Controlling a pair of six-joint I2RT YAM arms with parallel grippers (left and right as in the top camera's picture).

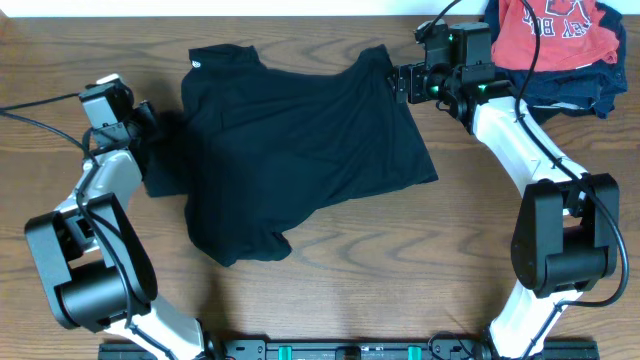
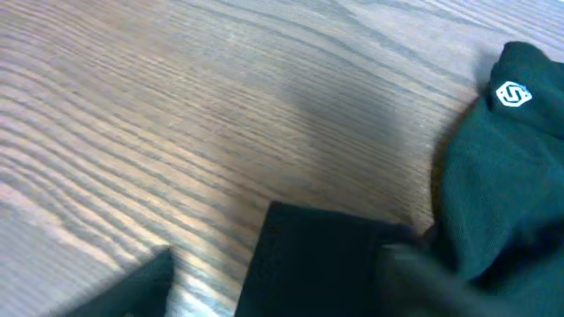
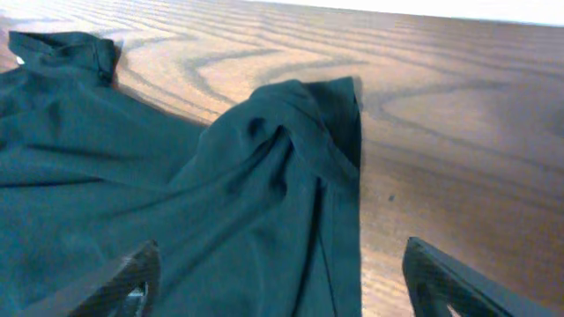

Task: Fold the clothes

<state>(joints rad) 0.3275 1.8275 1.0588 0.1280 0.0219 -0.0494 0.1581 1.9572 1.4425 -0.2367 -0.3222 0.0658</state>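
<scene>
The black T-shirt (image 1: 300, 140) lies crumpled and partly doubled over in the middle of the wooden table, its small white logo (image 1: 197, 62) at the back left. My left gripper (image 1: 150, 122) sits at the shirt's left edge. In the left wrist view it (image 2: 286, 286) is open, a flat black flap of the shirt (image 2: 326, 260) lies between its fingers and the logo (image 2: 513, 94) shows at the right. My right gripper (image 1: 398, 82) is at the shirt's back right corner. It (image 3: 282, 286) stands open over a bunched sleeve (image 3: 291, 132).
A red shirt with white lettering (image 1: 550, 30) lies on dark navy garments (image 1: 585, 92) at the back right corner, just behind the right arm. My left arm's black cable (image 1: 30, 118) hangs above the table at the far left.
</scene>
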